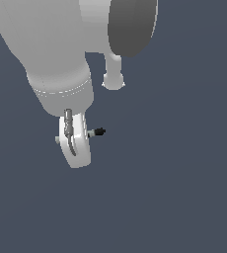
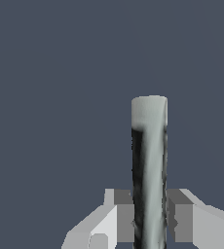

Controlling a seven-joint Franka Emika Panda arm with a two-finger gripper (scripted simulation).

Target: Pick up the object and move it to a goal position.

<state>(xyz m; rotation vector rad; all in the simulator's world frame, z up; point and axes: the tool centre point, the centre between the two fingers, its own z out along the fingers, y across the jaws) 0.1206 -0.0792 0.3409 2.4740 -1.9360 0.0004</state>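
Exterior view: the hand (image 1: 75,141) hangs below the arm (image 1: 56,54), seen edge-on, clenched on the rod (image 1: 96,132). The rod's long axis lies level, its black tip pointing toward the exterior view's right, jutting past the fingers. Wrist view: the rod (image 2: 149,170) stands between both fingers (image 2: 125,221), touching each, its grey-and-dark shaft running up the picture from the bottom edge.

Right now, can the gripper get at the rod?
Yes, apparently it already has it. In the wrist view the rod stands between the two fingers, which sit against its sides. In the exterior view the rod's black tip pokes out beside the gripper. Nothing blocks it.
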